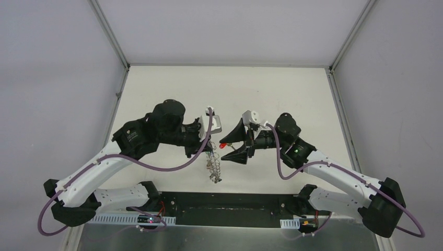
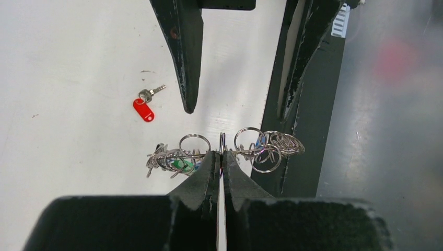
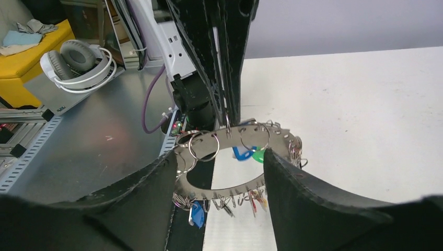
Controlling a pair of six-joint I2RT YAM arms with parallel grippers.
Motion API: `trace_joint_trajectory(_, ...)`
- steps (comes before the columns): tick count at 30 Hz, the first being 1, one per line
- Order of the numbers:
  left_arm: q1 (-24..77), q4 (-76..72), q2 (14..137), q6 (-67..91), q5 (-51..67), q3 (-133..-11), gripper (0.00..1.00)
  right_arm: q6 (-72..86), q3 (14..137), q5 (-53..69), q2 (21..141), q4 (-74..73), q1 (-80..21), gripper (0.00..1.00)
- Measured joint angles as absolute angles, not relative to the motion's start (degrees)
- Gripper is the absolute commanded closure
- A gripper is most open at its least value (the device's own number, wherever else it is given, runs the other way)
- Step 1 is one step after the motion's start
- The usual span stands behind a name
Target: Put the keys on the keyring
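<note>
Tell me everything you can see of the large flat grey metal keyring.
The large flat grey metal keyring is a wide, thin band, its rim pierced with small holes, many carrying wire loops; blue and green plastic tags dangle from some. It is held off the table, near its front edge, edge-on to the top camera. The shut left gripper pinches one of its wire loops. The open right gripper has both fingers on the same side of it, neither visibly touching it.
</note>
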State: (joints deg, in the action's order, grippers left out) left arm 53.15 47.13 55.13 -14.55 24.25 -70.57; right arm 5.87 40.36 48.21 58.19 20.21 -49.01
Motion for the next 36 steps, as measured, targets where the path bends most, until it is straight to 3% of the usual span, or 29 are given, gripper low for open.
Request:
trace_joint_trajectory(7,53.15,63.75,66.15,-18.7,23.44,-85.76,1.0,6.55,40.38,46.72,60.55,20.69,-49.01,0.46)
trace_joint_trajectory(20,53.17,80.34,78.11,-21.93,21.45,-104.31,1.0,14.06,40.36,43.97,64.07,32.34,-49.01,0.61)
trace_joint_trajectory(36,53.17,84.49,81.54,-21.93,20.03,-107.42,1.0,18.61,40.36,43.94,69.01,40.49,-50.54,0.89)
